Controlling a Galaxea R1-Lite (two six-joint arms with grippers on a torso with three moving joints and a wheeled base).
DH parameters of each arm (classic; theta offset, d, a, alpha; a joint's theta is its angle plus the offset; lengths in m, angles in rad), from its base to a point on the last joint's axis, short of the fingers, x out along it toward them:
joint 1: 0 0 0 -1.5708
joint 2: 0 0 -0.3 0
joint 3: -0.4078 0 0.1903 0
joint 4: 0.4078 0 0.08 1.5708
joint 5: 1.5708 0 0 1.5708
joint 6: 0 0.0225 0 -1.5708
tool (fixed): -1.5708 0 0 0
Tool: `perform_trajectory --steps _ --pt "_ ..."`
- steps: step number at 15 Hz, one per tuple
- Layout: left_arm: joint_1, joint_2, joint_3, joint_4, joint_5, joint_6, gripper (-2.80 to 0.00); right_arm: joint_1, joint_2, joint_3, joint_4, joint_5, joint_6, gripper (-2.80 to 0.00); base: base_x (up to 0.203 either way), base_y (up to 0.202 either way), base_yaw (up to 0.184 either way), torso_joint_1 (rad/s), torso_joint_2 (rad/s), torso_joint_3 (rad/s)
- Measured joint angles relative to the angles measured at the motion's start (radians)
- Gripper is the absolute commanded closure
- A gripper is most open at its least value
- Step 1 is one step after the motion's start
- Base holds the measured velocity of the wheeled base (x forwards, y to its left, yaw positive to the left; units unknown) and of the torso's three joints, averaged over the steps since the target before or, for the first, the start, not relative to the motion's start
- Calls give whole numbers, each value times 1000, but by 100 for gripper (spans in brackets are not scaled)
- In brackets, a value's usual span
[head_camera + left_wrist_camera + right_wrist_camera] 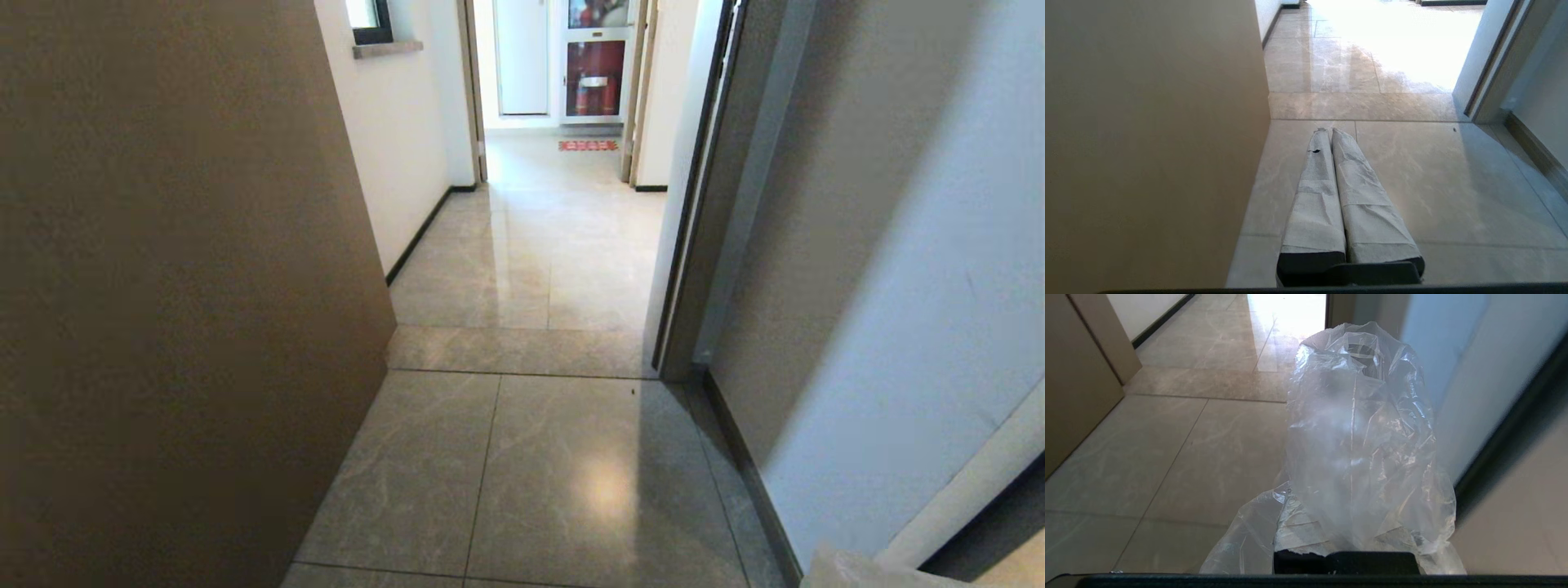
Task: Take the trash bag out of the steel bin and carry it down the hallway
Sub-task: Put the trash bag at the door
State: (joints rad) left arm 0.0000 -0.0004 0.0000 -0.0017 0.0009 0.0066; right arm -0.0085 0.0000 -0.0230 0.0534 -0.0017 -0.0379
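The thin, crinkly clear plastic trash bag (1363, 437), draped over the right gripper (1349, 375) clamped on its film at twelve o'clock, looks light, limp and slippery, best pinched by bunched film, while the left gripper (1327, 132) rests pressed together, empty.

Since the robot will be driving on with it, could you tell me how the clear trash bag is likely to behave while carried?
The trash bag looks thin and crinkled, draped over the right gripper, so it is probably floppy and will likely sway. Seen through, it shows little inside, so it is probably light. The glossy film may be slippery, though the shut fingers seem to pinch it.
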Motion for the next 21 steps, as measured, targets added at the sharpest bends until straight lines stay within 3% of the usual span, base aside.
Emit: perform_trajectory --steps 4,14,21 --pt "1 0 -2 3 -6 36 0 2 0 0 0 0 0 0 64 -22 3 2 1 1" --pt "0 0 0 1 0 3 0 0 0 0 0 0 0 0 0 0 0 0 0 0" --pt "0 0 0 0 -1 -4 0 0 0 0 0 0 0 0 185 0 1 2 3 2"
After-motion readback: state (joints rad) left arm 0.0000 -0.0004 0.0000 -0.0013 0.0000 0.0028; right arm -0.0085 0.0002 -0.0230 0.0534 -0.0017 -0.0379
